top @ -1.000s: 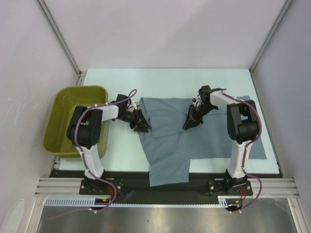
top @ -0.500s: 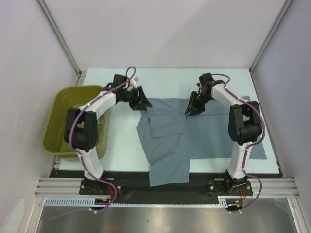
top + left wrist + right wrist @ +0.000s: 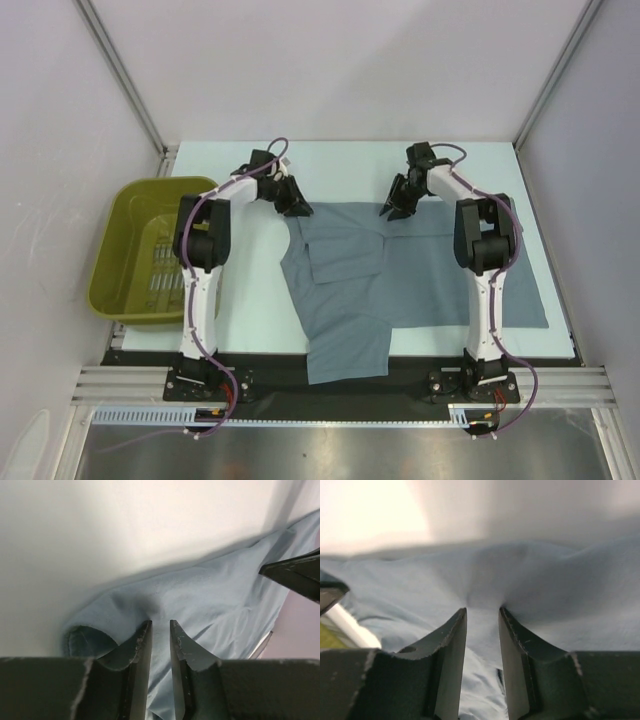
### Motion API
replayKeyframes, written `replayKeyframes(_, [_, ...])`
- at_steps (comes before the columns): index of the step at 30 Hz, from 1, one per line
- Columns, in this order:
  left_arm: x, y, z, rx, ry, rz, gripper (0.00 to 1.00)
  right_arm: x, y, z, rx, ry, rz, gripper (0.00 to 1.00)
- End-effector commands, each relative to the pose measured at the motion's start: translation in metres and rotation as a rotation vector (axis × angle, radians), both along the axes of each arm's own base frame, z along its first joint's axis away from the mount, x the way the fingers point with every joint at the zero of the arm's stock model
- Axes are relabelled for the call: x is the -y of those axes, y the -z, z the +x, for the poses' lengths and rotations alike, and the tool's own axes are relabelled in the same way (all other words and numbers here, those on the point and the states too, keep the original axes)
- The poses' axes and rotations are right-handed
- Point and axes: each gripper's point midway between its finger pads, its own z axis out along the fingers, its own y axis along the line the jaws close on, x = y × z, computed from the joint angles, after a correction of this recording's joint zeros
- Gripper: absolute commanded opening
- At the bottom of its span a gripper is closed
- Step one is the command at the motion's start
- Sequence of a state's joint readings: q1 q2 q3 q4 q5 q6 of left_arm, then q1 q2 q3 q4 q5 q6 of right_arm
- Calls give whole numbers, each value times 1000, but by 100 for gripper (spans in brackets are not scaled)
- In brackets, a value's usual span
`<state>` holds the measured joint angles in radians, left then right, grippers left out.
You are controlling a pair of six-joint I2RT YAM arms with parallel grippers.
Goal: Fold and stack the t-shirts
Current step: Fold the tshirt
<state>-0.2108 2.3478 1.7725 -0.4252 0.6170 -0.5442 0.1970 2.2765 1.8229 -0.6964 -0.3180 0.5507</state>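
A slate blue-grey t-shirt (image 3: 400, 275) lies part-folded on the pale table, its lower part hanging toward the near edge. My left gripper (image 3: 296, 207) is part open at the shirt's far left corner; in the left wrist view the cloth (image 3: 210, 590) lies between the jaws of that gripper (image 3: 160, 626). My right gripper (image 3: 390, 209) is opening at the shirt's far edge near the middle; in the right wrist view the cloth (image 3: 485, 575) bunches between the jaws of that gripper (image 3: 483, 612). The far edge lies on the table between them.
An olive basket (image 3: 122, 262) stands at the left of the table, next to the left arm. Grey walls and metal posts close the back and sides. The black rail (image 3: 340, 385) runs along the near edge.
Both grippers have moved toward the back of the table, leaving the shirt's top edge where it was. The upper flap that lay folded toward me is still folded.
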Motion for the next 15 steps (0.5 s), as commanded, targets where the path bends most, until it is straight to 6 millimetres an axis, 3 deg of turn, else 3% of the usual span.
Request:
replayKeyframes(1, [-3,-10,16,21,-39,0,27,7,-3,28,92,35,-64,38])
replayKeyframes(7, [-14,15,24,-23,-62,5,30,17,12,46,146,53,-114,38])
replayKeyframes(10, [-13,9,31,0,-47,-11,32,18,9,51,133,33,-129,38])
replayKeyframes(12, [-13,-7,36,51,-33,1,38,15,-5,51,154,-5,-162,39])
replayKeyframes(13, [-11,-28,38,99,-28,8,48,14,-21,51,176,-10,-174,40])
replayKeyframes(15, [-10,-55,39,172,-9,35,55,12,-40,45,186,-18,-195,45])
